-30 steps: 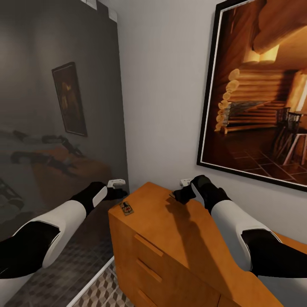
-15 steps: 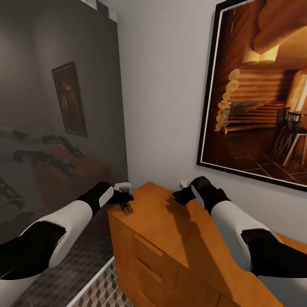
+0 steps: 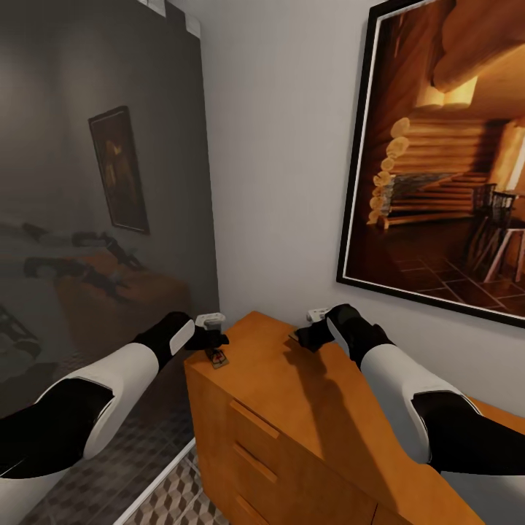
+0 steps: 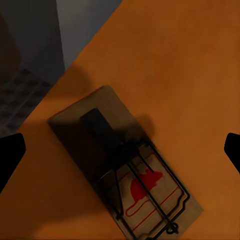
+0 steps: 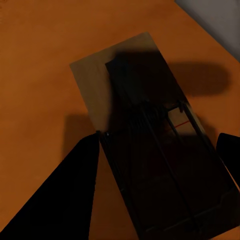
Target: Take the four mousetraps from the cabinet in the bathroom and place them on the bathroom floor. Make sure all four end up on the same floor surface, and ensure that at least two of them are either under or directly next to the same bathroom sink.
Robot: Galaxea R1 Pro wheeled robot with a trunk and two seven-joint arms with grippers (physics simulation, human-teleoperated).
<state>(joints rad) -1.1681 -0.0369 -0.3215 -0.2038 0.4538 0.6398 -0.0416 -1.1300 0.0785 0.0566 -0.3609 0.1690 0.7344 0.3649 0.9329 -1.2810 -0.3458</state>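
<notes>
Two mousetraps lie on top of the orange-brown cabinet [image 3: 306, 415]. One mousetrap [image 3: 218, 358] sits at the cabinet's near left corner, a small wooden board with a wire bar and a red mouse print [image 4: 135, 175]. My left gripper [image 3: 213, 343] hovers just above it, open, its fingertips [image 4: 10, 160] wide apart on either side. The other mousetrap [image 5: 130, 100] lies in shadow near the back wall. My right gripper [image 3: 300, 337] is low over it and open, its fingers [image 5: 65, 200] close along the board's two long sides.
A dark reflective glass panel [image 3: 102, 219] stands left of the cabinet. A large framed picture [image 3: 445, 153] hangs on the wall close above the cabinet's right part. The bathroom floor [image 3: 171, 503], tiled in a cube pattern, shows below the cabinet's left front, by the drawer handles [image 3: 255, 419].
My left gripper has moved right, from beside the cabinet's corner to over the mousetrap there, then held almost still. The right arm has stayed put.
</notes>
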